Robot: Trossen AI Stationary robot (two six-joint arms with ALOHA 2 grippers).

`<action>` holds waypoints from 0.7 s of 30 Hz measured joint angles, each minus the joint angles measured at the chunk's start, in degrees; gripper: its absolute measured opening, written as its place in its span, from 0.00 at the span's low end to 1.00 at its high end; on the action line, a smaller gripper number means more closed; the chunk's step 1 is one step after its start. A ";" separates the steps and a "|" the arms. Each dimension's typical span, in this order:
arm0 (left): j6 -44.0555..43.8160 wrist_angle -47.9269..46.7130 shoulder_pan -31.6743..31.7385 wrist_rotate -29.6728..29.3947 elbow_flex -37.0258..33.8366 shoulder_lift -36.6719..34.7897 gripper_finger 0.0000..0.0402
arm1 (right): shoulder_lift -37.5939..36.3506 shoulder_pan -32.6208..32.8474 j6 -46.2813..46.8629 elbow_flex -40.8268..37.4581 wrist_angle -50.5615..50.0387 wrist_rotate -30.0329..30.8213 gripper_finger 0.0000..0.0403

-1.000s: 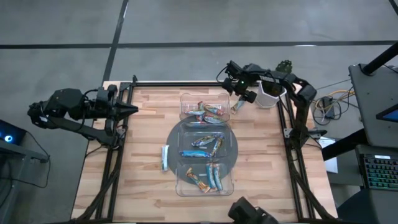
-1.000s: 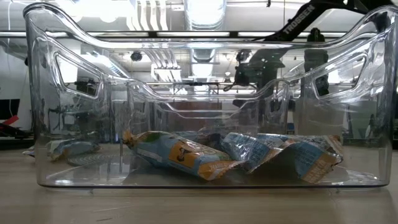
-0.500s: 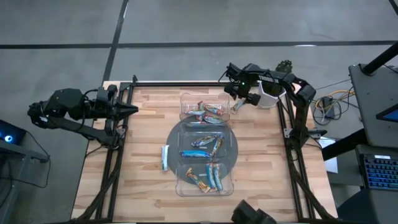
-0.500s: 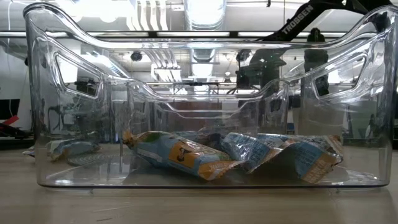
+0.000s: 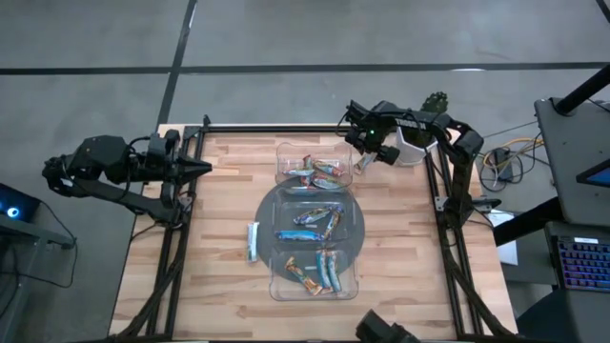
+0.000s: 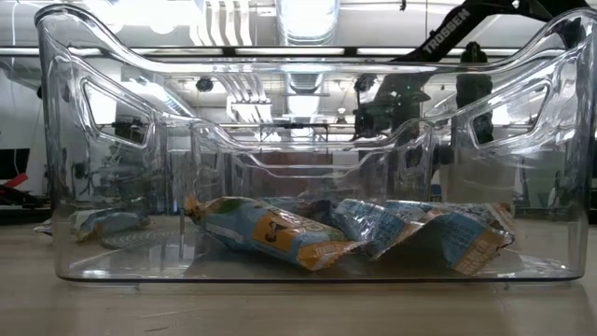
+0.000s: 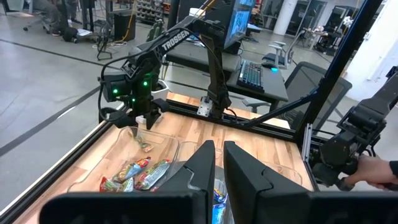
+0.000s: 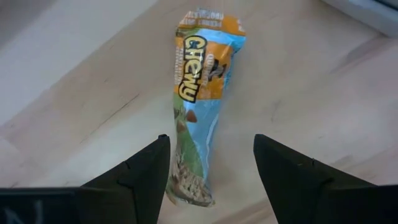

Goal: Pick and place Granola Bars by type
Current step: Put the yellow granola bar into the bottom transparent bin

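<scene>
Since a second ago my right gripper (image 5: 366,154) has edged toward the table's back corner, and the orange-and-blue bar (image 8: 199,134) lies flat on the wood between its partly open fingers, just outside the clear tray (image 5: 282,151). Most bars (image 5: 319,171) look sorted; this one and a blue bar (image 5: 253,240) remain, while the left gripper (image 5: 202,168) waits shut, well apart.

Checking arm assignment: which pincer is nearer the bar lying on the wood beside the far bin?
Right. The right pincer hangs open directly over that bar, fingers either side of it. The left pincer waits shut at the table's left edge, well away.
</scene>
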 joint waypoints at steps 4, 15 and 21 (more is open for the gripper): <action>0.00 0.00 -0.04 0.02 0.00 0.00 0.04 | 0.00 0.17 1.25 -0.96 1.85 0.01 0.56; -0.22 0.00 -0.04 0.02 0.00 0.00 0.04 | 0.00 0.28 1.23 -4.42 5.49 -0.09 0.56; -0.22 0.00 -0.02 0.02 0.00 0.02 0.04 | 0.00 0.26 1.24 -5.76 7.89 -0.09 0.56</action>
